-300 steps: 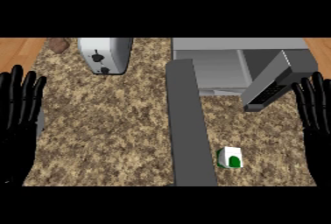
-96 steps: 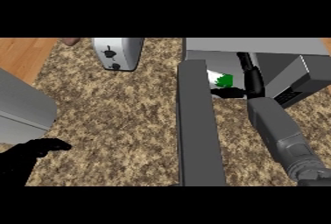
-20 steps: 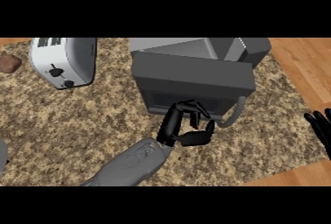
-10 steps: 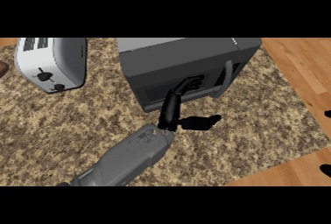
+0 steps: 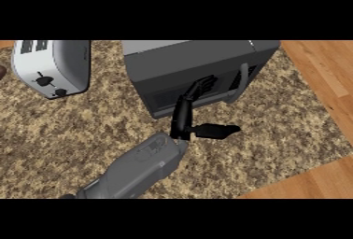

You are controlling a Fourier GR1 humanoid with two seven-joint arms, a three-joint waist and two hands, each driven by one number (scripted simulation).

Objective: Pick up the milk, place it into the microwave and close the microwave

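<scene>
The grey microwave (image 5: 193,60) stands at the top middle of the head view with its door shut and its handle (image 5: 241,80) on the right. My left hand (image 5: 181,122) reaches up from the lower left. Its straight fingers (image 5: 196,91) rest against the door front and its thumb (image 5: 215,131) sticks out to the right. It holds nothing. The milk shows nowhere in the view. My right hand is out of the picture.
A silver toaster (image 5: 52,65) stands at the top left on the speckled stone counter (image 5: 82,130). The counter's edge runs down the right side, with wooden floor (image 5: 324,70) beyond it and at the lower right corner.
My left hand's fingers have straightened and slid up against the microwave door. The right hand, seen at the right edge before, has left the view.
</scene>
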